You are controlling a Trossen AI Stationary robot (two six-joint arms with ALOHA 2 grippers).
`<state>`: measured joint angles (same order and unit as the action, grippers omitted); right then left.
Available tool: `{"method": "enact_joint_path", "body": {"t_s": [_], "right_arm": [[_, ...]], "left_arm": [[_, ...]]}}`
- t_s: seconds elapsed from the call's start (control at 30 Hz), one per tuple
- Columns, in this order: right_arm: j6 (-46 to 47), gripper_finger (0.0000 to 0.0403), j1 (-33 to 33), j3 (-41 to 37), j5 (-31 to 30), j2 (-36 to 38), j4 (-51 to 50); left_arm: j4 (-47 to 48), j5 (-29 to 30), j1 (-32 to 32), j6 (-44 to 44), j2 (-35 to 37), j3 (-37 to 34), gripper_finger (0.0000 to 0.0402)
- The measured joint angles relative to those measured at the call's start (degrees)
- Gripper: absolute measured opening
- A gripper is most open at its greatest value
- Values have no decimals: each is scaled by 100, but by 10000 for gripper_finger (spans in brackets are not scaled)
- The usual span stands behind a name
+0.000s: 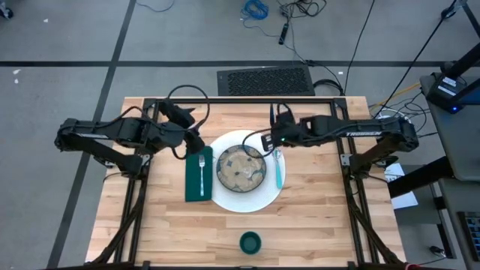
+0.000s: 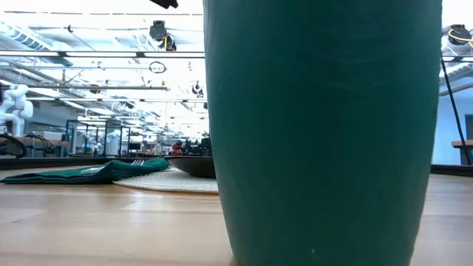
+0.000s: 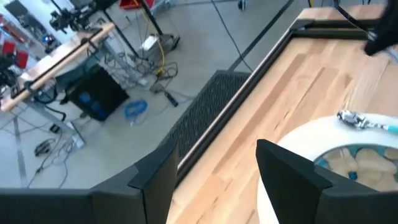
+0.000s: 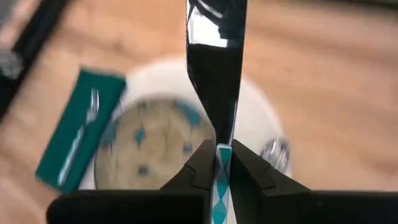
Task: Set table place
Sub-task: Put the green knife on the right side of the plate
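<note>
A white plate [image 1: 259, 201] lies mid-table with a speckled bowl [image 1: 241, 166] on it. A dark green napkin [image 1: 193, 180] lies left of the plate, with a fork [image 1: 202, 169] on top. A teal-handled spoon [image 1: 279, 171] lies on the plate's right rim. A green cup [image 1: 250, 242] stands near the front edge. My right gripper [image 1: 262, 142] is over the plate's far side, shut on a knife [image 4: 214, 37]. My left gripper [image 3: 214, 177] is open and empty by the plate's far left rim. My right gripper pinches the knife's teal-patterned handle [image 4: 222, 163] between its two fingers. The shiny blade [image 4: 214, 56] sticks out ahead of the fingertips, in line with the fingers. The knife is lifted clear above the plate [image 4: 261, 118] and bowl [image 4: 152, 140].
In the low view the cup [image 2: 325, 125] fills the foreground, with the napkin [image 2: 96, 172] and plate [image 2: 170, 182] behind it. Bare wood lies right of the spoon and along the front. The black frame [image 1: 247, 98] runs along the far edge.
</note>
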<state>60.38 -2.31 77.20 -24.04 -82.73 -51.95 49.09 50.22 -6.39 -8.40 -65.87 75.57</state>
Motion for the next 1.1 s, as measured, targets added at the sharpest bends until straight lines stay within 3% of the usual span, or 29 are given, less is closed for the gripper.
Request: {"method": "enact_joint_path", "body": {"t_s": [0.23, 0.43, 0.7, 1.1], "right_arm": [[908, 12, 70, -576, 1371, -286, -39], [1555, 13, 134, -1606, 2382, -344, 1138], [2078, 7, 179, -2401, 2568, -344, 1927], [2000, 7, -13, -2537, 2740, -880, 2513]], "left_arm": [[729, 44, -1, -577, 0, 0, 201], [1017, 679, -204, -969, 4, -36, 201], [1007, 730, -391, -1056, 0, -359, 201], [942, 732, -389, -1229, 0, -551, 201]]}}
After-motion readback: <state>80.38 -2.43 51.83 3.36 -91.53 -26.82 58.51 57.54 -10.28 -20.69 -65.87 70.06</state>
